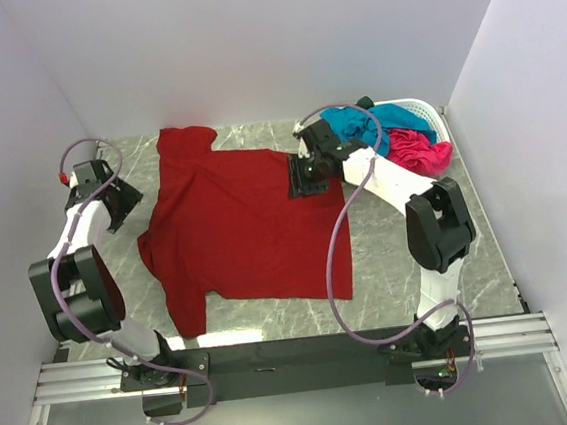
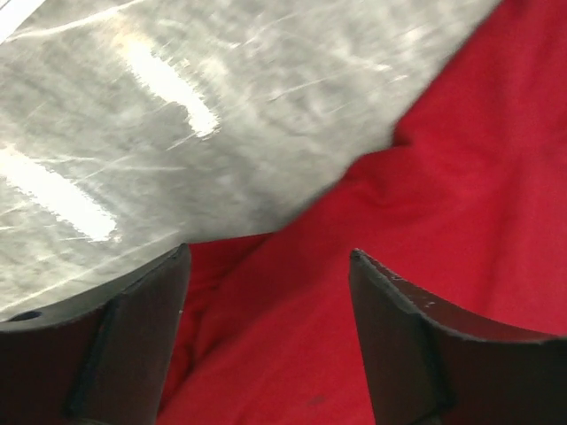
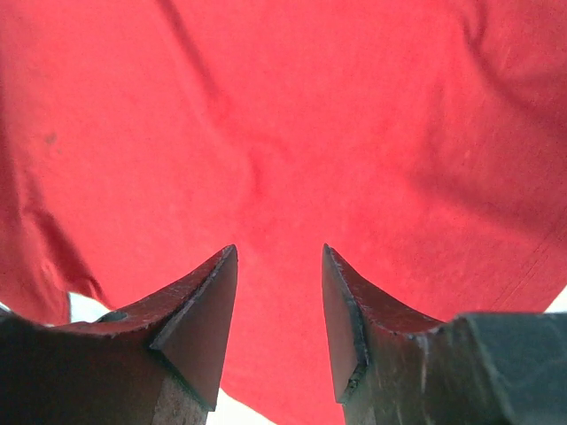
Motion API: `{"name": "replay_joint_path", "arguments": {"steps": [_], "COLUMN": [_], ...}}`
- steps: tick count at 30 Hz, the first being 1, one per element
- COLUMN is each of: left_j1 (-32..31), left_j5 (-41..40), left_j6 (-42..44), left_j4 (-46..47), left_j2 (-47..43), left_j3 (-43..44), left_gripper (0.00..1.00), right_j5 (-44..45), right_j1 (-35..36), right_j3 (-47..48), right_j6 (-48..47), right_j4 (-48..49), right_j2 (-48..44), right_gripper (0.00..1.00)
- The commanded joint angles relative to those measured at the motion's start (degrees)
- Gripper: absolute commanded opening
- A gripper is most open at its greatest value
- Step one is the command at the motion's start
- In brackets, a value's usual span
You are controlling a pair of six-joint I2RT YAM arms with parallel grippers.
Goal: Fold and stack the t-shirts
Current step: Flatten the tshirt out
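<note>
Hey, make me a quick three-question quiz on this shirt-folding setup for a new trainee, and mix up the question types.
1. True or false: the dark red t-shirt lies unfolded on the table.
2. Which lie in the white basket? A) the teal-blue t-shirt and the hot pink t-shirt; B) the dark red one only; C) nothing.
3. Fill in: the left gripper, at the red shirt's edge, has its jaws ____.

Key: 1 true; 2 A; 3 open.

Fingers [image 3: 204,319] apart over the dark red t-shirt [image 3: 292,133]
</note>
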Motion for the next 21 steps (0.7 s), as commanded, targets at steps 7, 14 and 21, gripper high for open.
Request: {"name": "replay_joint_path", "arguments": {"steps": [7,14,21], "left_j1": [0.16,0.16,0.16], "left_j5": [-4.52,-3.81,-3.55], "left_j6": [5.28,5.81,5.72], "left_j4": [-1.89,-2.14,-0.83], "left_j2": [3.56,4.35,6.63], "left_j3": [-1.25,-3.63,-5.82], "left_gripper": [0.67,0.63,0.65], "right_j5": [1.59,2.73,3.78], "right_j1": [0.38,0.38,0.38], "right_j3": [-5.19,-8.26,-11.34], "right_j6": [2.02,2.99,3.87], "right_j4": [1.95,1.95,2.21], "right_j2": [-5.83,-8.73,-11.89], "right_gripper": [0.50,0.49,0.49]}}
